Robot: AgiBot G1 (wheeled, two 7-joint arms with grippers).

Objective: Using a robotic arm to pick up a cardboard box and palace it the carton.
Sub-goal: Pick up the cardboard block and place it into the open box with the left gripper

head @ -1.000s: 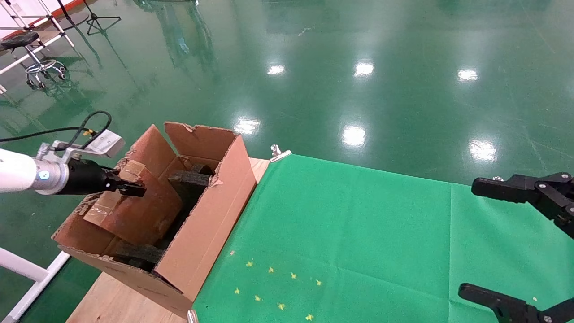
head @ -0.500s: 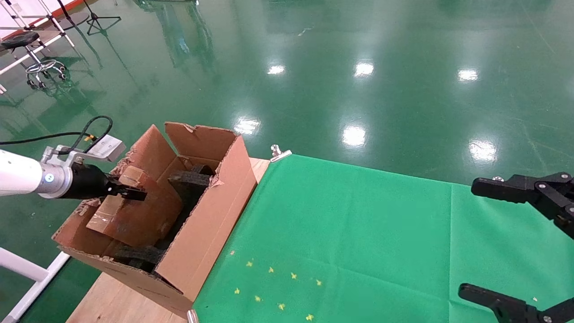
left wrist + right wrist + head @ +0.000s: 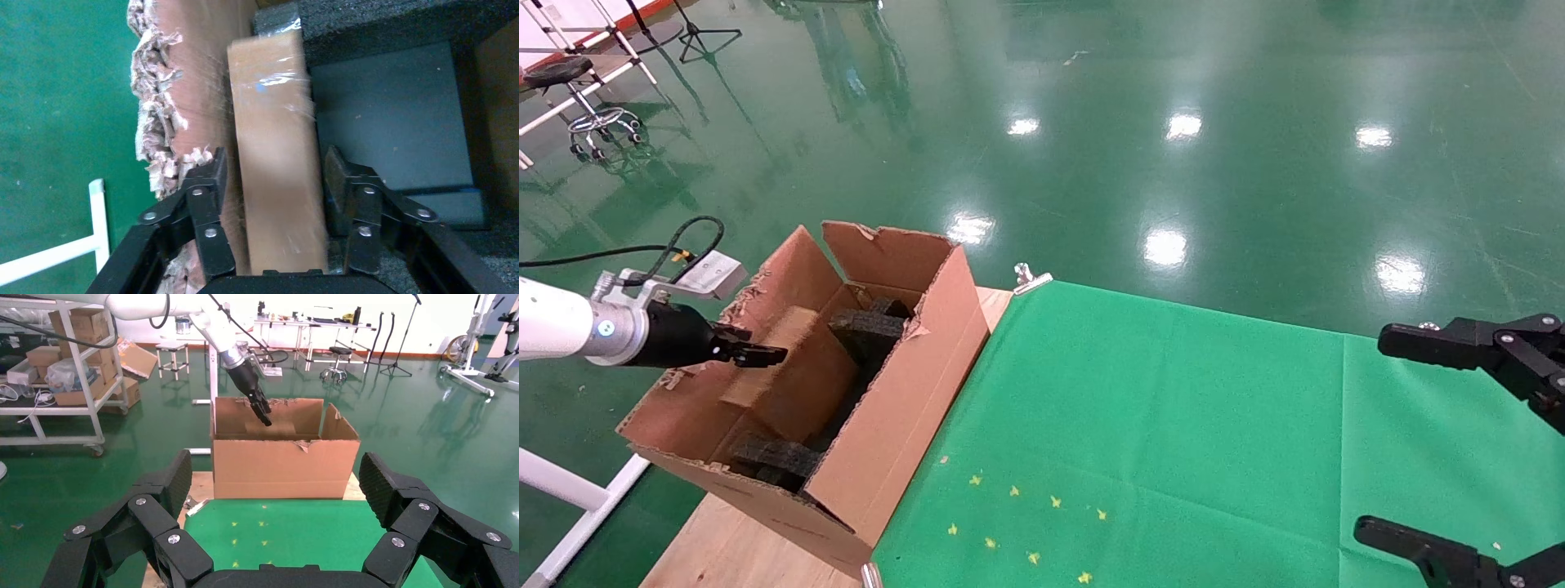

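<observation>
- Brown cardboard box (image 3: 793, 380): you'll find it inside the carton (image 3: 891, 408), tilted against the carton's left wall, beside the black foam (image 3: 866, 327).
- Left gripper (image 3: 275, 177): yours hangs over the carton's ragged left flap (image 3: 162, 104); the jaws are spread, one finger on either side of the box's narrow face, and none of the views shows either pad pressing it.
- Right gripper (image 3: 275, 490): yours sits at the right edge of the green cloth (image 3: 1173, 425), well away from the carton, jaws spread wide and holding nothing.
</observation>
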